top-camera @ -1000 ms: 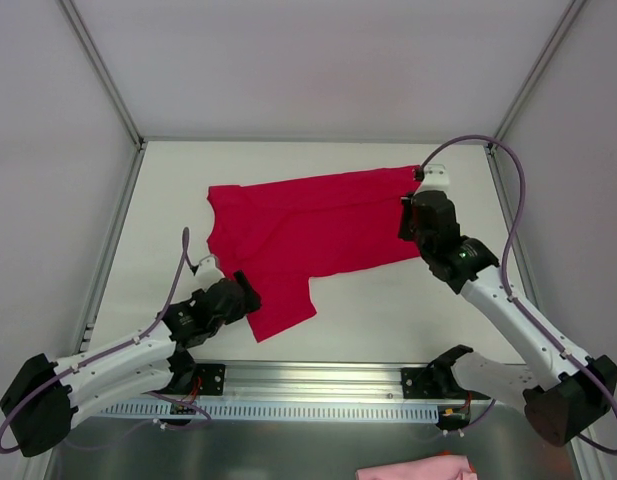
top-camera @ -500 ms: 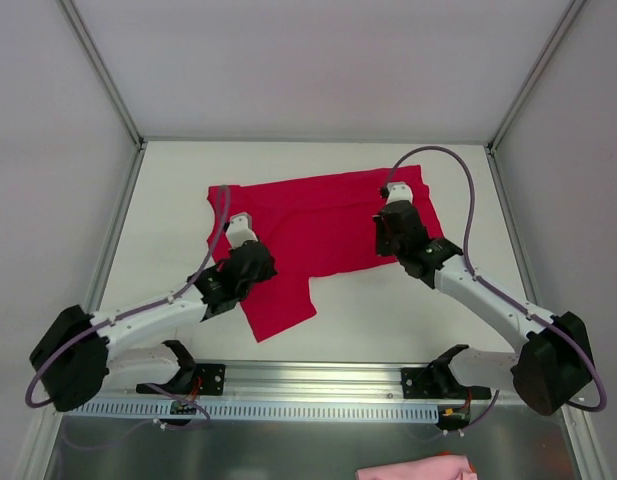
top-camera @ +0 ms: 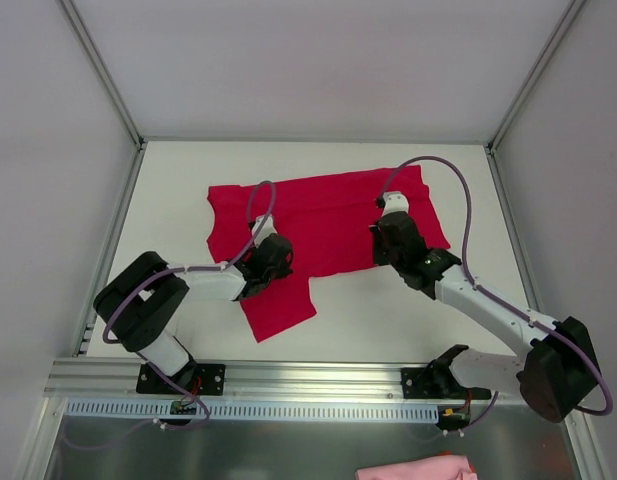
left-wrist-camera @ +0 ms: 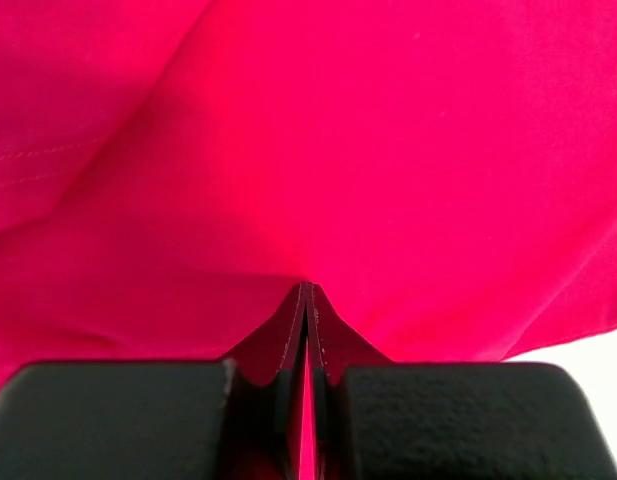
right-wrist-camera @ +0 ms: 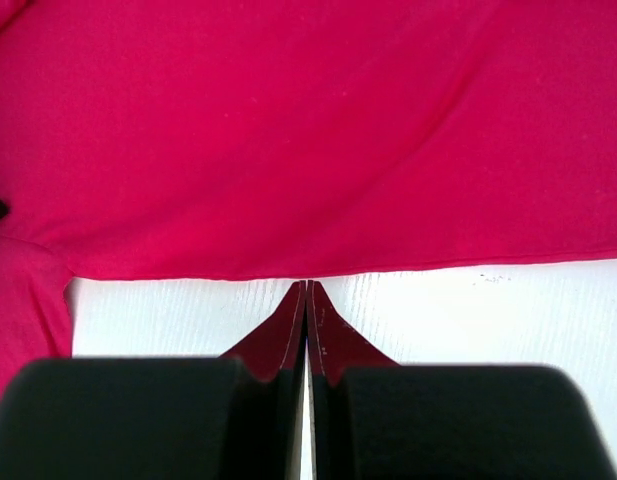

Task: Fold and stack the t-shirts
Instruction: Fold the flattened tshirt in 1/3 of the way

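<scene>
T-shirt (top-camera: 328,215), crimson, one item: laid out flat on the white desk (top-camera: 388,300), across its middle and far part, with one flap reaching toward the near edge on the left. Not yet folded to a square.

Left pincer (left-wrist-camera: 307,290): set down on the left half of the garment, well inside its outline. Fingers are pressed together, and no pinch of cloth is seen drawn up at the tips.

Right pincer (right-wrist-camera: 306,285): placed at the near hem on the right half. Fingers are together, tips touching the hem line, with bare desk seen beneath. Whether the hem is caught cannot be told.

Pink cloth (top-camera: 416,468): partly seen at the near border of the overhead view, well apart.

Hazards noted: if only the upper layer is pinched on the left, the lower layer would be left behind and the fold spoiled. If the hem is not held on the right, that side would be dropped on lifting and the cloth dragged askew.
</scene>
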Robot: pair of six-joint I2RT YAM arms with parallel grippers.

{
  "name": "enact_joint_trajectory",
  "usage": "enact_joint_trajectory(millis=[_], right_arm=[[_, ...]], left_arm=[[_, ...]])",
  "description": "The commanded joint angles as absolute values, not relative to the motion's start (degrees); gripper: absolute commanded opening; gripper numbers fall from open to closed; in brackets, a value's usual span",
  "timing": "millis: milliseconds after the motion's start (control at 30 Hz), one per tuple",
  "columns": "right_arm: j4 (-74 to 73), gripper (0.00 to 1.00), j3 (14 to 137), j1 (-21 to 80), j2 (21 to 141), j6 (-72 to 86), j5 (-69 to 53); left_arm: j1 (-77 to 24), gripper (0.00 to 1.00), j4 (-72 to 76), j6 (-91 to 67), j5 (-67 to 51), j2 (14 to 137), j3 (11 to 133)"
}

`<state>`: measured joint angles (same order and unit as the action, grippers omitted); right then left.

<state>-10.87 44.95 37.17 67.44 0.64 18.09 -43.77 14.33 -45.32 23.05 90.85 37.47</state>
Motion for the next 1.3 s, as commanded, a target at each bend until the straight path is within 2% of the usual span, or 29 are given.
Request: enact_joint_trajectory(millis=[0,233,500,667,800,1033,1200,1267], right_arm=[[-8.26,0.01,44.65,37.79,65.83,0.97,20.04],[-10.98,0.01,44.91,37.79,61.71,0.7,23.2],[-13.97,0.02,43.77,37.79,51.43,1.32,24.43],[-15.38,0.02,43.33,37.71,48.96,1.85,25.49],[-15.73,0.03,43.68,37.79,49.66,2.11,24.17],[-13.72,0.04,43.24,37.88,51.32,1.67,21.81],[-13.71,0.05,45.87,37.88,61.76,0.97,19.69],[-12.93,0.04,45.7,37.88,63.19,0.79,19.43]], left_arm=[[-43.16,0.0,17.84,-44.99,21.71,92.02,39.46],[-43.07,0.0,5.9,-51.85,20.92,89.48,36.84],[-43.07,0.0,1.85,-57.04,20.74,83.77,29.71],[-42.89,0.0,-2.62,-58.71,22.49,78.85,25.49],[-40.35,0.0,-5.0,-58.45,22.76,73.76,23.03],[-29.63,0.0,-3.34,-54.14,17.06,67.5,19.33],[-27.34,0.0,-3.71,-50.82,15.47,69.34,24.33],[-27.16,0.03,1.2,-48.79,9.78,68.21,24.17]])
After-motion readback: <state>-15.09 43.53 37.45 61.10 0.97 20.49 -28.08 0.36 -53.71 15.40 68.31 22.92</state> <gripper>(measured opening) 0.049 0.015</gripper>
